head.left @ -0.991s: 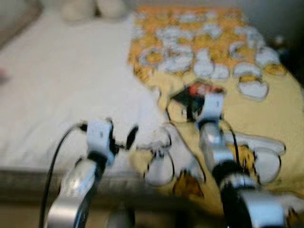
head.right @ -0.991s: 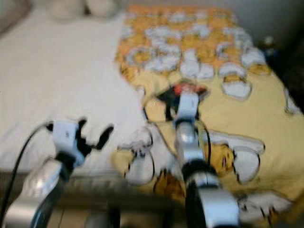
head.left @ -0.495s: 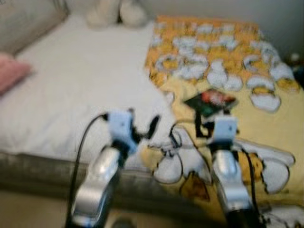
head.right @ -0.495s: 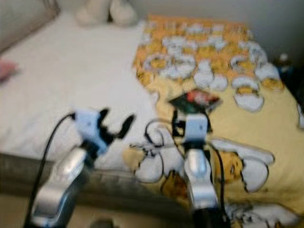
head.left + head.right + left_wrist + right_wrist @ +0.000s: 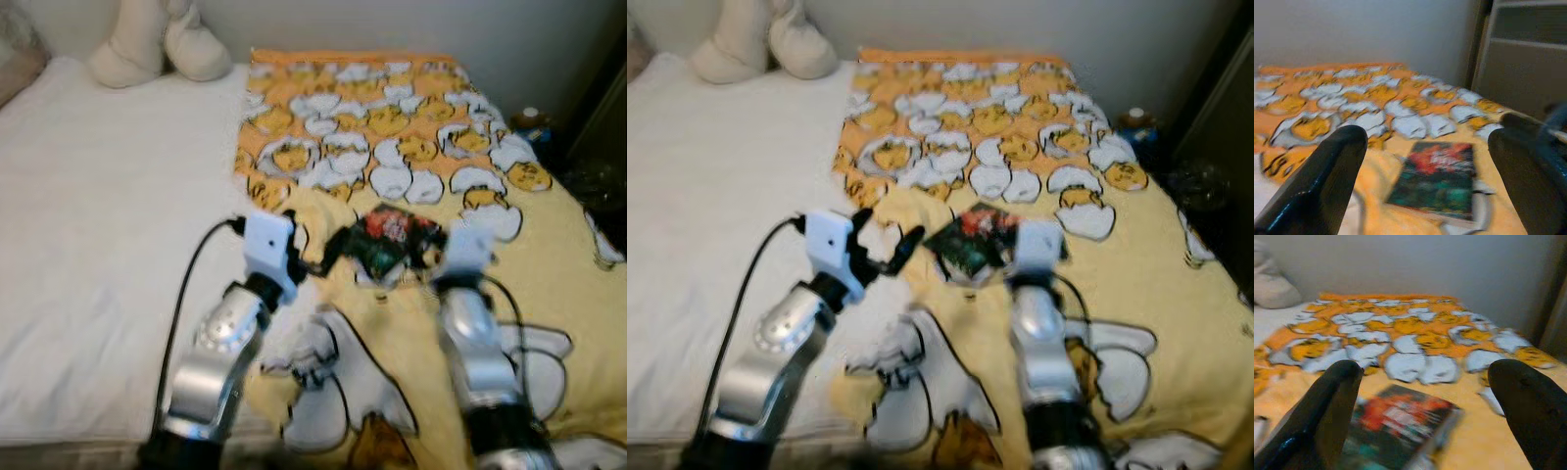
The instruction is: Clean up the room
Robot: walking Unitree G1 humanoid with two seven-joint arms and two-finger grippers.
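Note:
A book (image 5: 390, 238) with a dark red-and-green cover lies flat on the yellow egg-pattern blanket (image 5: 392, 127). My left gripper (image 5: 317, 251) is open just to the book's left, well above the blanket. The right gripper (image 5: 429, 257) is open at the book's near right corner, its fingers mostly hidden behind the white wrist box. In the left wrist view the book (image 5: 1437, 178) lies between the two wide-spread black fingers (image 5: 1327, 181). The right wrist view shows the book (image 5: 1400, 423) close below, between its fingers (image 5: 1332, 406).
The bare white sheet (image 5: 98, 215) covers the bed's left half. A cream plush toy (image 5: 157, 44) sits at the far left by the wall. A small bottle (image 5: 530, 117) and dark furniture (image 5: 598, 137) stand past the bed's right edge.
The camera has shifted and sharpened. Both arms have reached forward over the bed, so the grippers that were short of the book now flank it.

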